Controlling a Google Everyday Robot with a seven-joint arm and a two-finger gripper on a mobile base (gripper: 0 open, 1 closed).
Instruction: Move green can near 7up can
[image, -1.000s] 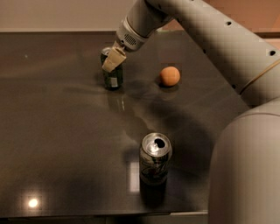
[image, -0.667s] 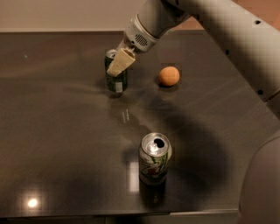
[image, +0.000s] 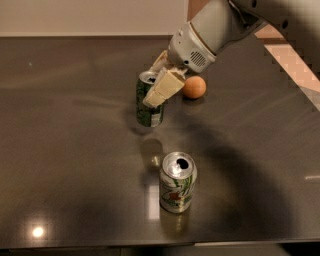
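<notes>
The green can (image: 149, 114), with dark green sides and a silver top, is upright in my gripper (image: 156, 91), whose beige fingers (image: 162, 87) are closed around its upper part. It seems to hang just above the dark table (image: 65, 150), with a shadow below it. The 7up can (image: 177, 183), silver-white with green streaks and a red-orange mark, stands upright nearer the front edge. It is about one can's height in front of the green can and slightly to the right. My arm reaches in from the upper right.
An orange (image: 194, 86) lies on the table just right of the gripper, close behind the green can. The table's front edge runs just in front of the 7up can. A pale floor strip shows at the far right.
The gripper has carried the green can to the right and toward the front, closer to the 7up can. The 7up can and the orange have not moved.
</notes>
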